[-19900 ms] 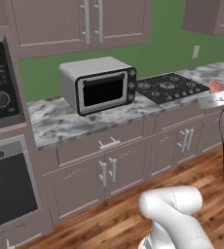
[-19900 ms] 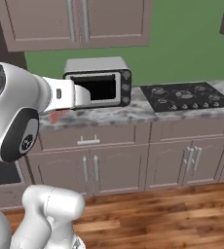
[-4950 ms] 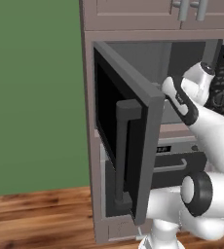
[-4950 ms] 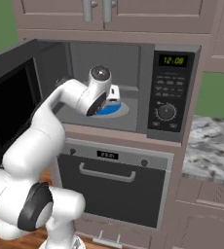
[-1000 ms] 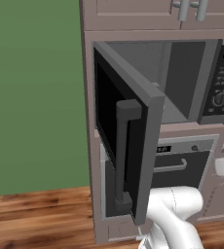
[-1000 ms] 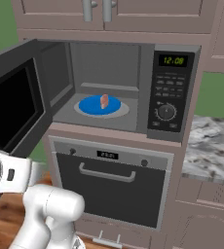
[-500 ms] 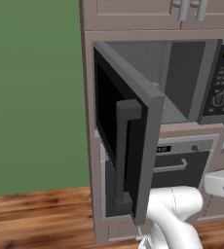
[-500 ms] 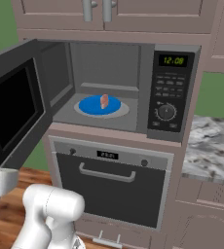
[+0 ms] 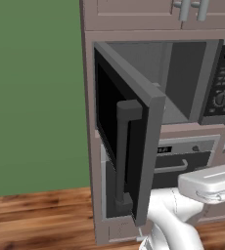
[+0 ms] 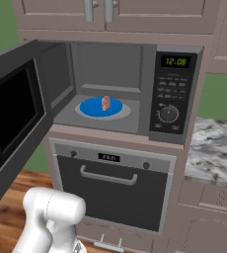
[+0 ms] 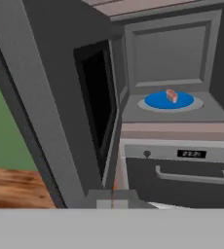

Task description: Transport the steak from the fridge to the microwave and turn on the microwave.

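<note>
Level with the open door (image 11: 60, 112), at its outer edge, the hand camera looks down and inward; the gripper's fingers cannot be made out, so whether they stand apart or together cannot be told. Nothing is seen held.

The door (image 9: 126, 132) stands swung wide to the left, with its dark bar handle (image 9: 124, 151) facing outward. Its black window (image 10: 9, 111) faces the cavity.

The steak (image 10: 106, 103) lies on the blue plate (image 10: 93, 107) inside the microwave (image 10: 135, 54), roughly central on the turntable and well back from the front lip. Placement appears complete.

Step in hand, as judged: close the door, then start the microwave. Recommended practice: bear on the door's outer face near the free edge, not the hinge side, and push along its arc until it seats flush. A glancing contact on the edge risks slipping past it. The arm should stay outside the cavity throughout the swing.

The panel (image 10: 172, 94) sits right of the cavity, with green digits (image 10: 175, 62), buttons and a knob (image 10: 168, 114). The oven (image 10: 110, 190) lies directly beneath and is not involved.
</note>
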